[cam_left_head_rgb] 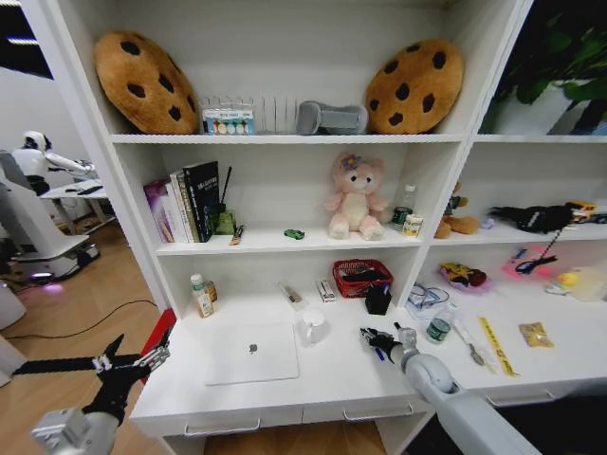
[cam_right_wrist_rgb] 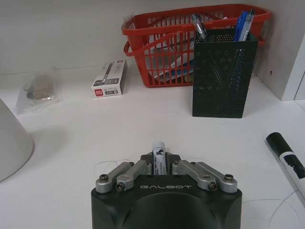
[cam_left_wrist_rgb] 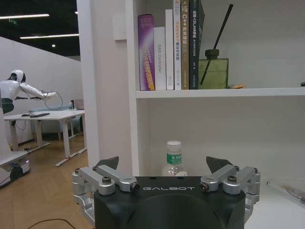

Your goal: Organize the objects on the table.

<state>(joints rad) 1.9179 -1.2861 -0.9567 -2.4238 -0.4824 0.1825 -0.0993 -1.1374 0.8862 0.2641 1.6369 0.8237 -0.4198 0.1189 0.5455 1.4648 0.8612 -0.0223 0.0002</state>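
My right gripper [cam_left_head_rgb: 373,337] [cam_right_wrist_rgb: 158,158] hovers low over the white table [cam_left_head_rgb: 332,374], shut on a white-tipped pen [cam_right_wrist_rgb: 158,149]. Just ahead of it stands a black mesh pen holder [cam_right_wrist_rgb: 223,71] [cam_left_head_rgb: 377,300] with blue pens [cam_right_wrist_rgb: 243,24] in it. A black marker [cam_right_wrist_rgb: 287,160] lies on the table beside the gripper. The silver laptop [cam_left_head_rgb: 252,353] lies shut at the table's left. A green-labelled bottle [cam_left_head_rgb: 437,329] and a tan snack packet [cam_left_head_rgb: 536,333] sit to the right. My left gripper [cam_left_head_rgb: 133,358] [cam_left_wrist_rgb: 164,167] hangs open and empty off the table's left end.
A red basket [cam_left_head_rgb: 362,277] [cam_right_wrist_rgb: 157,43] stands behind the pen holder, with a small white box [cam_right_wrist_rgb: 110,78] and a clear packet [cam_right_wrist_rgb: 38,90] beside it. A white mug [cam_left_head_rgb: 311,327] sits right of the laptop. A bottle [cam_left_wrist_rgb: 174,155] stands at the back left, with books [cam_left_wrist_rgb: 171,47] shelved above.
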